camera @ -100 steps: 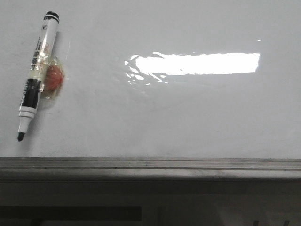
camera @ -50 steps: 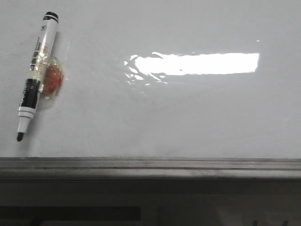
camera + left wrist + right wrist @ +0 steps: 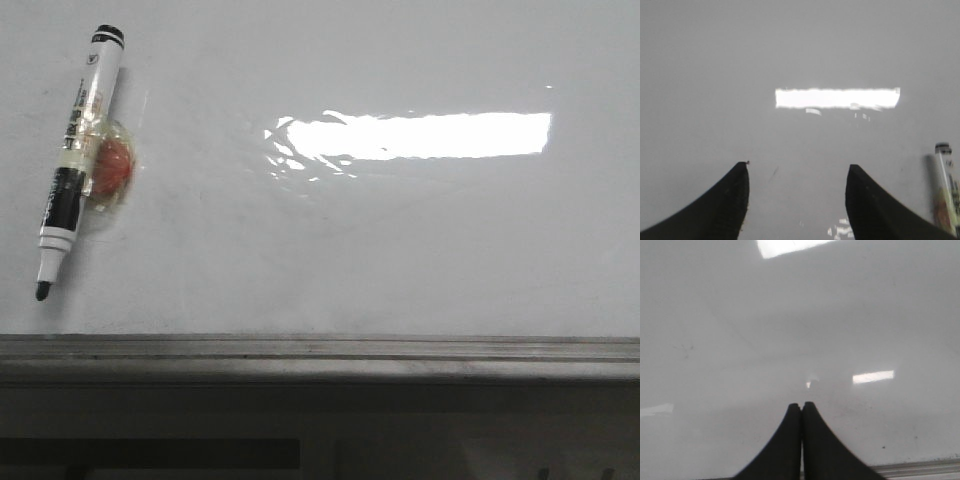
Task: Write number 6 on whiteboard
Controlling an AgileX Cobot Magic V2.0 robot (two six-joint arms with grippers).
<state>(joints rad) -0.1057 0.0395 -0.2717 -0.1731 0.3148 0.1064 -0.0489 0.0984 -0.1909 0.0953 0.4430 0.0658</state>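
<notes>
Marker [image 3: 77, 160] near whiteboard [image 3: 400, 250] left edge, seemingly.

Front view faces forward, close over whiteboard [image 3: 400, 240]; grey ledge [image 3: 320, 352] runs across frame nearest camera, marker [image 3: 75, 160] beyond ledge, far left. Left wrist view hovers close above board, looks past spread jaws; shares marker [image 3: 946, 187] and glare strip [image 3: 837, 98] with front view. Right wrist view sits close above board, past closed jaws, near ledge [image 3: 915, 469].

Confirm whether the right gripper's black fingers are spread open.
No: the right gripper has both black fingers pressed together over the glossy white whiteboard.
</notes>
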